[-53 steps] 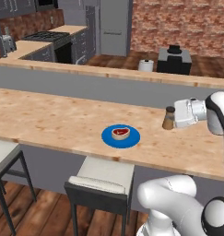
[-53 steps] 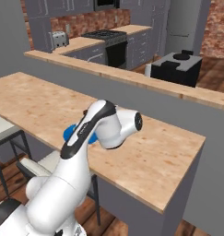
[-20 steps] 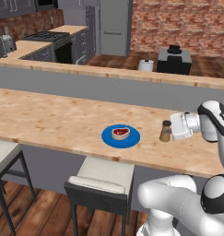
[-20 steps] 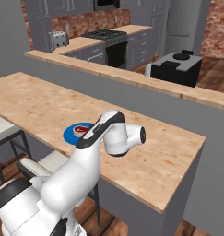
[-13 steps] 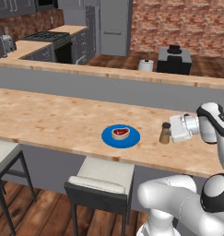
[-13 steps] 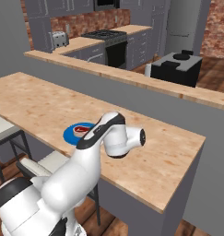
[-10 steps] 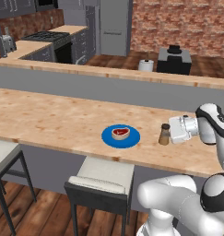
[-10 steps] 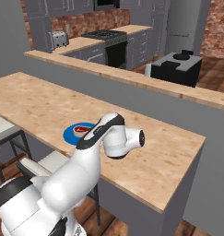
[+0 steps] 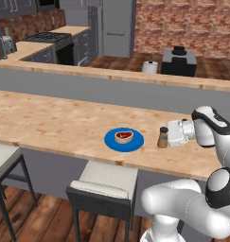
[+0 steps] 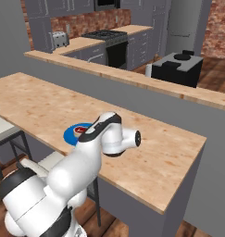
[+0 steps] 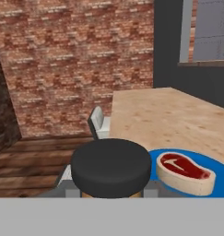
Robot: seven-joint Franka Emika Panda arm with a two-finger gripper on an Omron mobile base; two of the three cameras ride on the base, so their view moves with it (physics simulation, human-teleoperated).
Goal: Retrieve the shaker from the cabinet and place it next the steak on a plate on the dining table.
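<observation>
Wood-grain dining table point(image 9: 50, 123) across mid-frame, brick wall behind. Left base view: shaker point(image 9: 163, 137) upright above table right of centre, just beside blue plate point(image 9: 112, 140) bearing steak point(image 9: 124, 137); gripper point(image 9: 167, 135) level at shaker, clenched on it. Right base view: shaker hidden behind arm, plate edge and steak partly seen left of centre. Hand view: dark shaker cap at lower centre, steak and plate lower right, stool point(image 11: 100, 122) beyond table edge.
</observation>
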